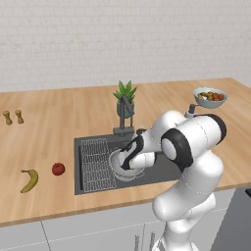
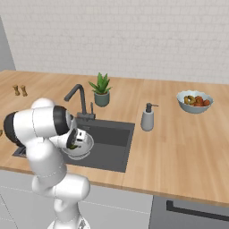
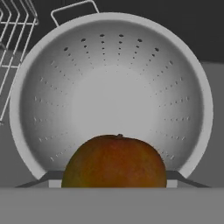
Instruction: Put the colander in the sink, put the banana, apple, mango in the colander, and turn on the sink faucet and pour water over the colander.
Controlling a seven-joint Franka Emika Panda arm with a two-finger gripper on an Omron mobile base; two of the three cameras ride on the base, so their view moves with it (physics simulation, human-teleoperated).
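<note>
Pincer [image 1: 128, 159] low over the sink [image 1: 162, 169], pointed down into the colander [image 3: 111, 96]; its jaws are closed on the mango [image 3: 114, 162], an orange-red oval with a greenish edge, which sits at the pincer's tips in the hand view, the tips showing on either side of it. Colander directly beneath the pincer, standing on the sink floor, round and pale with rows of small holes, nothing lying in its bowl; whether the mango touches the colander wall cannot be told. From the right base view a green edge of the mango [image 2: 73, 146] shows beneath the pincer [image 2: 75, 142], just above the colander rim [image 2: 85, 150]. Flat wire rack [image 1: 95, 164] lies in the sink just beside the colander, on the pincer's left. Sink faucet [image 1: 125, 115] stands on the far rim of the sink beyond the pincer, spout angled over the basin. Potted plant [image 1: 125, 98] right behind the faucet. Apple [image 1: 58, 168] and banana [image 1: 30, 180] rest on the wooden desk [image 1: 49, 132] well to the pincer's left, near each other but apart. Soap dispenser [image 2: 147, 117] stands to the pincer's right, past the sink's edge; bowl of mixed fruit [image 2: 194, 101] farther right still.
</note>
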